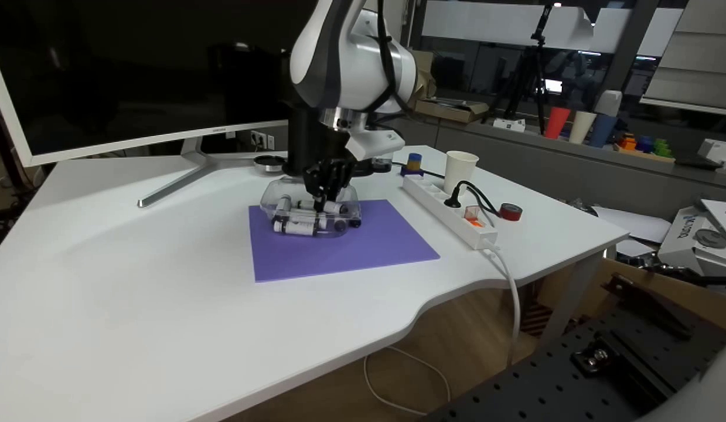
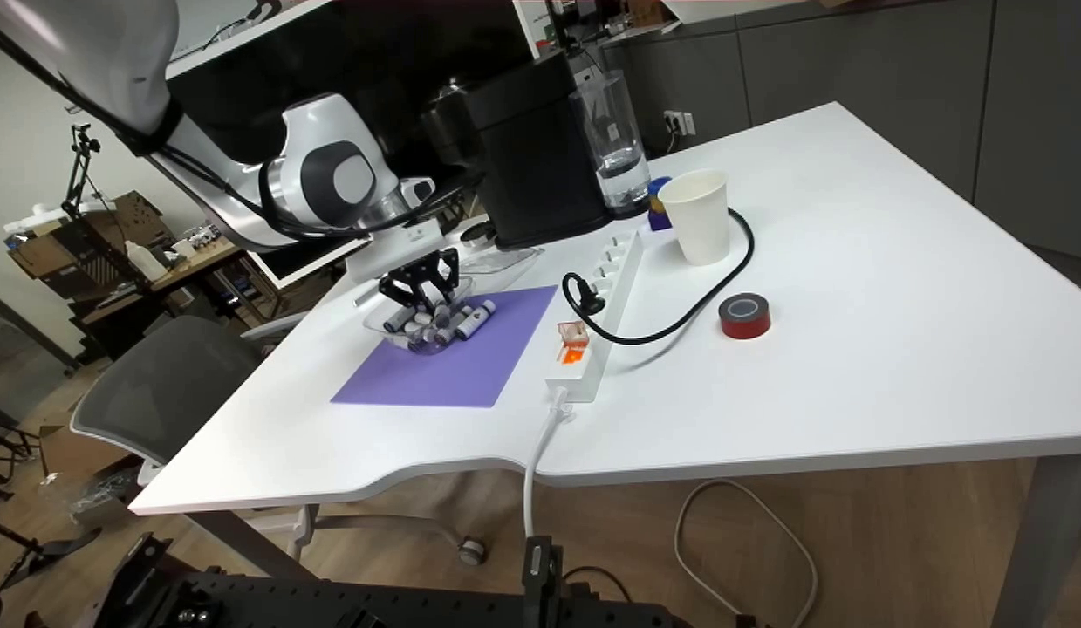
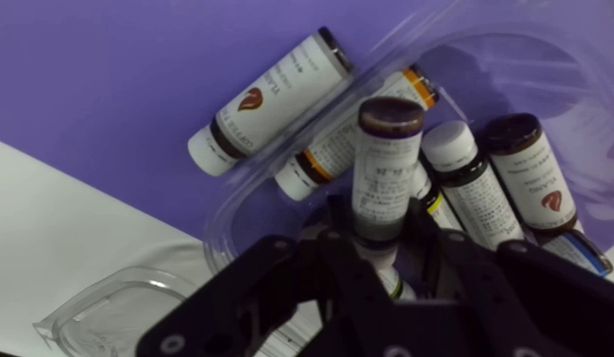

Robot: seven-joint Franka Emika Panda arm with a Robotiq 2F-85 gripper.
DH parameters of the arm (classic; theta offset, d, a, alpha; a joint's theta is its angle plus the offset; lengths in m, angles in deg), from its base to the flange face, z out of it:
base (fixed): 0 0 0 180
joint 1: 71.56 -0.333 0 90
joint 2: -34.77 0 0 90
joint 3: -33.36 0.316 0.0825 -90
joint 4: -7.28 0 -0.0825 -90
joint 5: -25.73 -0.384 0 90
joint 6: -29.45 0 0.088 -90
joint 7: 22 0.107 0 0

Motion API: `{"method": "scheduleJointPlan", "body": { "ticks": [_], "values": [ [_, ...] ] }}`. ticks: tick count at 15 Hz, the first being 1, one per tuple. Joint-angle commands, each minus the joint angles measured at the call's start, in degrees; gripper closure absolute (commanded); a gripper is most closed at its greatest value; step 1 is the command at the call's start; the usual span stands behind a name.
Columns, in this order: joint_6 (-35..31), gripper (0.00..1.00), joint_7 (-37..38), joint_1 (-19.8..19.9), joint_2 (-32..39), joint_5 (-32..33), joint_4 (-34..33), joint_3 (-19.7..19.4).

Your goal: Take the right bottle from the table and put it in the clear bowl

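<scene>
In the wrist view my gripper [image 3: 377, 215] is shut on a small pale bottle [image 3: 388, 173], its dark end tilted up toward the camera and its white cap down among other bottles. The gripper is low in the clear bowl [image 3: 216, 243], also in both exterior views [image 1: 275, 192] [image 2: 376, 321]. Several similar bottles [image 3: 480, 198] lie in the bowl. Another pale bottle [image 3: 279, 99] lies on the purple mat just outside the bowl wall; it shows in both exterior views [image 1: 296, 228] [image 2: 475, 320]. Which one is the right bottle I cannot tell for certain. The white table [image 1: 163, 293] lies beneath.
The purple mat [image 1: 345, 258] lies under part of the bowl. A clear lid [image 3: 123, 307] lies beside it. A white power strip [image 1: 447, 214], a paper cup [image 1: 459, 167] and a red tape roll [image 1: 510, 211] stand to one side. A monitor and a black coffee machine are behind.
</scene>
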Motion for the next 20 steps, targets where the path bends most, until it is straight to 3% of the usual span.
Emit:
{"method": "scheduleJointPlan", "body": {
  "ticks": [1,6,12,13,15,17,18,20],
  "values": [
    [-1.4,0.34,1.8,0.2,1.6,0.2,-1.4,-0.4],
    [-1.9,0.02,1.5,0.7,2.1,0.4,-1.7,-0.3],
    [-2.7,0.00,1.8,1.0,2.9,0.5,-1.7,0.6],
    [0.2,0.00,1.2,3.8,-7.5,-1.5,4.7,4.7],
    [3.5,0.00,1.1,6.0,-9.9,-3.9,4.9,7.0],
    [14.4,0.00,3.3,4.9,-16.4,-7.0,6.7,5.6],
    [8.2,0.00,0.1,2.9,-9.0,-6.1,2.1,4.2],
    [14.0,0.00,0.2,2.2,-14.5,-8.2,4.1,3.1]
  ]
}}
